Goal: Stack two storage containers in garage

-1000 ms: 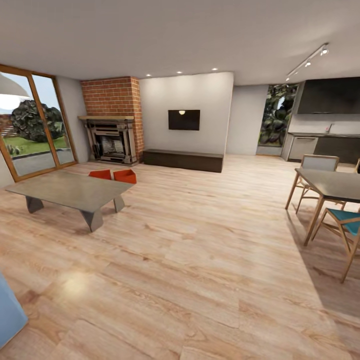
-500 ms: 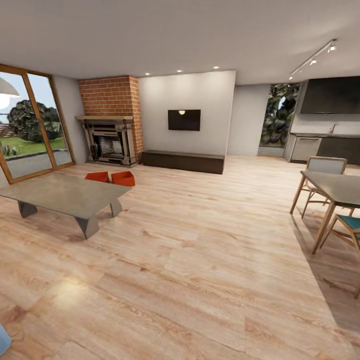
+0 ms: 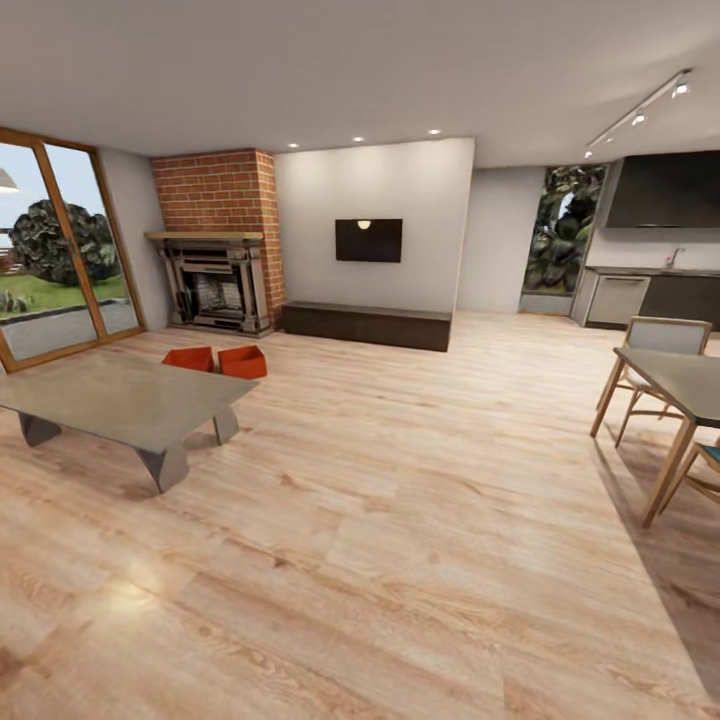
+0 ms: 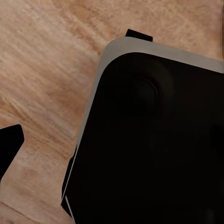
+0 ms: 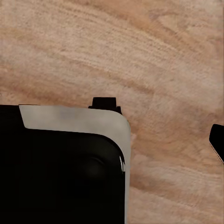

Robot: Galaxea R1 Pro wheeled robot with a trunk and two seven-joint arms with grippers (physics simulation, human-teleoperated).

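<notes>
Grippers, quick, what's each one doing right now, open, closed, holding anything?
Left end effector: cannot be told; its wrist view shows wood floor and the robot's dark base.
Right end effector: cannot be told either.

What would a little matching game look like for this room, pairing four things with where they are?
Things:
1. two storage containers
2. television
3. fireplace
4. dining table

Places:
A. set into the red brick column
B. at the right edge of the head view, with chairs around it
C. on the wood floor, side by side, behind the coffee table
D. mounted on the pale wall above a long dark bench

Pairs: 1-C, 2-D, 3-A, 4-B
</notes>
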